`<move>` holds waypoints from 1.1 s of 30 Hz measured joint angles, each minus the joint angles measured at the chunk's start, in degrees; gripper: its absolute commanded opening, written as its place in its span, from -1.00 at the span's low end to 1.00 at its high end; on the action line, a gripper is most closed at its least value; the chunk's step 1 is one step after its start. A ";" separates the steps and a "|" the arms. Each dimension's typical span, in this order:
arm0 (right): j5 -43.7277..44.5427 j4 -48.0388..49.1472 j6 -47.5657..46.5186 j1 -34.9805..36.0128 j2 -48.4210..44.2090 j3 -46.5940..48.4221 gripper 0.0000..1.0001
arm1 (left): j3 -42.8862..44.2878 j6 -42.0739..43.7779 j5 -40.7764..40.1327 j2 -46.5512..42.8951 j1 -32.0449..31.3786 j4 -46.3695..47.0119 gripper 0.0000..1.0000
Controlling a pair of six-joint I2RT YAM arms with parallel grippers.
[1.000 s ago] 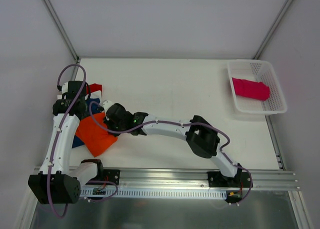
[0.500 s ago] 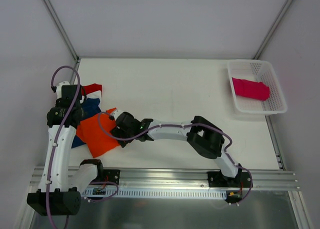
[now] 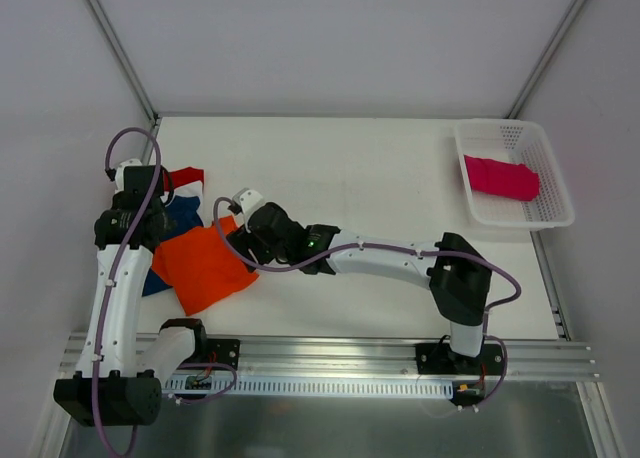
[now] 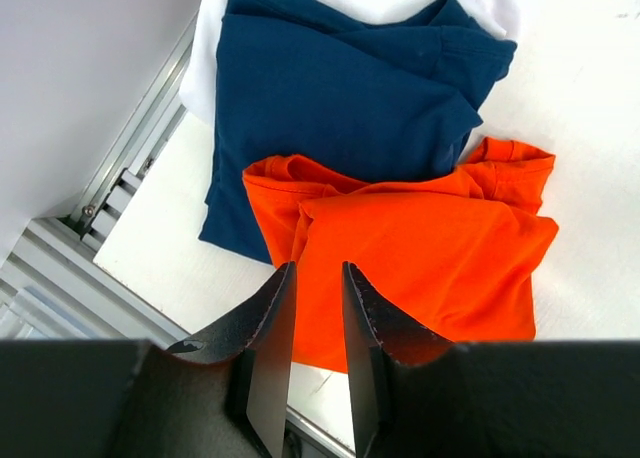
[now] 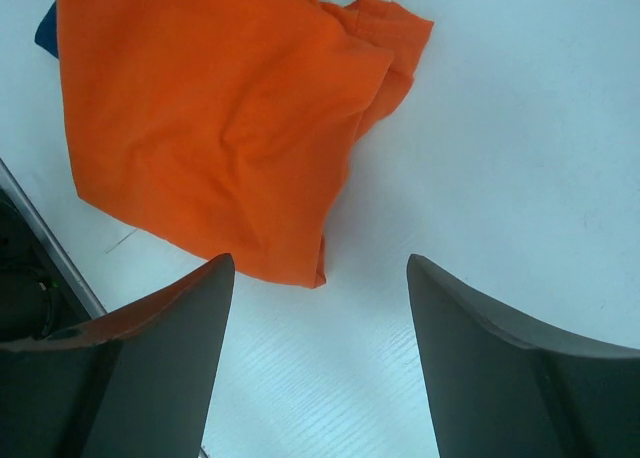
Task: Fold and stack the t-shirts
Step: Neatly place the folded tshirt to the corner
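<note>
While the left gripper [image 4: 318,272] hangs over the pile with its dark, smooth fingers drawn to a narrow slot that grips no cloth, we see the right gripper [image 5: 314,270] spread wide and empty well above the table. Below the left fingers lies the orange t-shirt [image 4: 420,248], a soft matte cloth folded into a rough rectangle, with one sleeve bunched at its far corner and shallow creases across its face. Its near edge lies just under the right gripper's left finger.

The orange shirt overlaps the navy t-shirt [image 4: 330,88], which is folded flatter, with long, straight creases. A white t-shirt [image 4: 203,63] shows as a rim under the navy one, on the side toward the wall. From above, a red t-shirt [image 3: 186,176] peeks out at the far end of the same pile, partly hidden by the left arm.

All this rests at the left edge of a smooth white table [image 3: 350,178]. Pale grey walls close it in on three sides, with slim metal posts in the corners. A ribbed aluminium rail [image 3: 330,353] runs along the near edge, where both arm bases are bolted.

Well apart, at the far right corner, stands a white plastic mesh basket [image 3: 520,222]. Inside it lies a magenta pink t-shirt [image 3: 500,178], folded into a thick bundle.
</note>
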 measured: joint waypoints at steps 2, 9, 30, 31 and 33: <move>0.52 0.46 -0.11 -0.07 -0.46 -0.66 0.46 | -0.11 0.00 0.20 1.18 0.00 0.11 -0.53; 4.35 0.74 0.02 -0.70 -2.91 -7.72 0.45 | -3.23 -0.11 3.87 1.62 0.00 1.14 -0.54; 21.46 -18.14 14.84 -2.29 -68.30 -41.22 0.69 | -13.60 -3.63 13.25 -1.68 0.00 8.94 -0.29; 21.73 -19.28 15.19 -2.29 -69.35 -42.21 0.71 | -13.60 -3.96 12.41 -0.96 0.00 8.81 -0.26; 22.01 -20.85 15.41 -2.29 -70.73 -43.12 0.76 | -13.60 -4.44 10.60 -0.20 0.00 8.31 -0.16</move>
